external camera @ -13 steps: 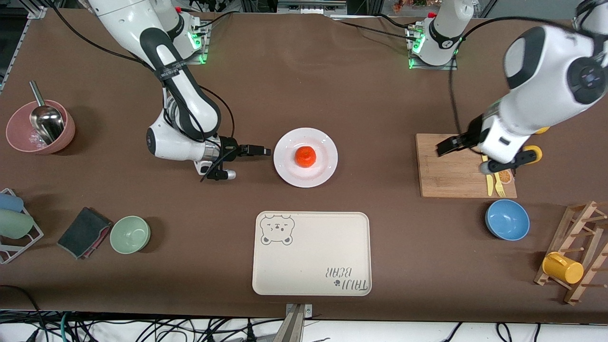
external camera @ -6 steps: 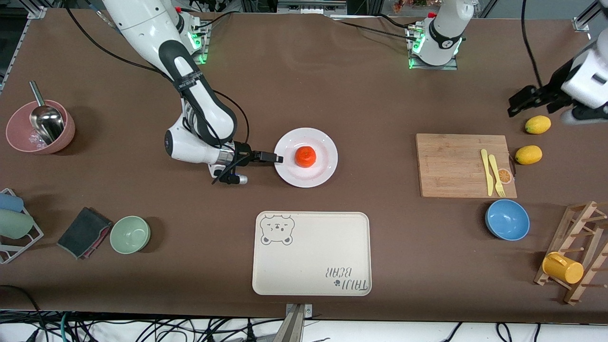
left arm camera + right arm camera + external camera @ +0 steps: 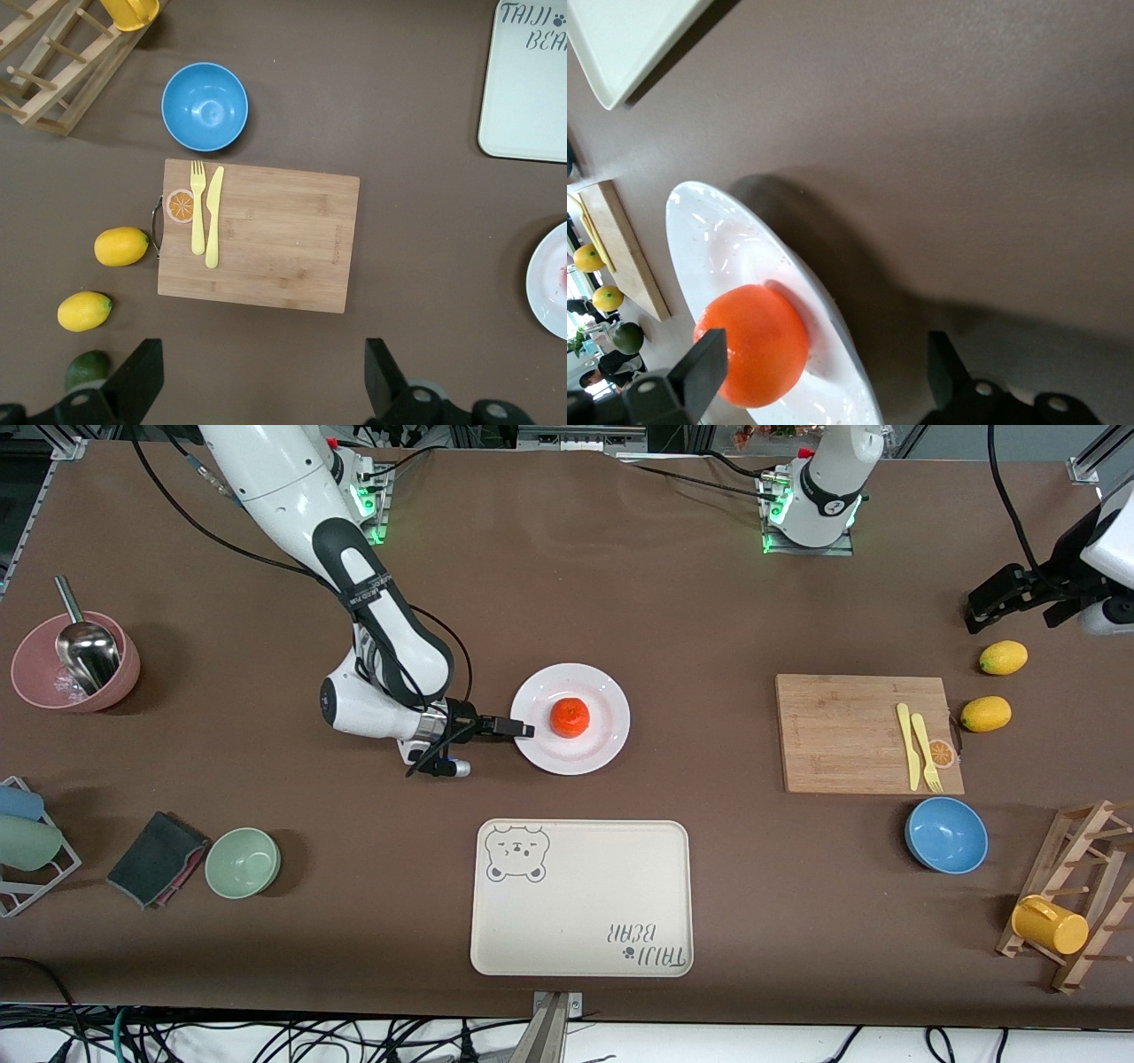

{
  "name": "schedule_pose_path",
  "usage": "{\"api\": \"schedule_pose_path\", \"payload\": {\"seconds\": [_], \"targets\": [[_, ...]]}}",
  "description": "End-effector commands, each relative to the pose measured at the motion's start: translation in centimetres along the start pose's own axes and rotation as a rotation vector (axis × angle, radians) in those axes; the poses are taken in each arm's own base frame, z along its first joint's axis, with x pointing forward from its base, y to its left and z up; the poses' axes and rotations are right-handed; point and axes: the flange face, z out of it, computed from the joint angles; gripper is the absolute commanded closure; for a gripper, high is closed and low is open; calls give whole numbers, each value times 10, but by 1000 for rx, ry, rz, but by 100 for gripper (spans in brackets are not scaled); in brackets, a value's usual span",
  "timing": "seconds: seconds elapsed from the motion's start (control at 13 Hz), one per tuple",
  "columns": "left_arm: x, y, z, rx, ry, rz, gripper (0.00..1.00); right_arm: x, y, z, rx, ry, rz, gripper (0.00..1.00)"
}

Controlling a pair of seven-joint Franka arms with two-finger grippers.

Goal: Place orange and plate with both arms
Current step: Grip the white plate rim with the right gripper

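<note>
Orange (image 3: 570, 716) sits on the plate (image 3: 602, 744) already; I've got the right claw (image 3: 523, 730) spread open around the plate's rim, not gripping yet. Left claw (image 3: 1013, 599) hangs wide open over the surface (image 3: 620, 602) near the lemons (image 3: 1003, 657), so moving the plate is what's left, I reckon.

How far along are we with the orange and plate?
Done: the orange already sits on the plate. In hand: the right gripper, open, is at the plate's rim toward the right arm's end, one finger above it and one below. The left gripper waits open above the table near the lemons. Left: gripping and moving the plate, presumably onto the bear-print tray.
</note>
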Motion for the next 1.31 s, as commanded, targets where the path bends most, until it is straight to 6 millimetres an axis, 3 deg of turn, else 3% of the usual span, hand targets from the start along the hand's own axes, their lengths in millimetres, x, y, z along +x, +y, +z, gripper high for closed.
{"api": "schedule_pose_path", "payload": {"seconds": [0.0, 0.15, 0.38, 0.46, 0.54, 1.23], "targets": [[21, 3, -5, 13, 4, 10, 0, 5, -10, 6, 18, 20, -24, 7], [31, -11, -9, -21, 14, -18, 0, 5, -11, 10, 17, 17, -67, 26], [30, -13, -11, -30, -4, -25, 0, 6, -1, 16, 16, 13, -145, 78], [30, -10, -10, -27, -7, -24, 0, 6, 1, 18, 21, 14, -150, 92], [30, -10, -13, -18, -1, -12, 0, 6, 1, 18, 21, 14, -158, 100], [29, -15, -16, -16, 5, -27, 0, 9, 2, 15, 108, 68, -185, 100]]}}
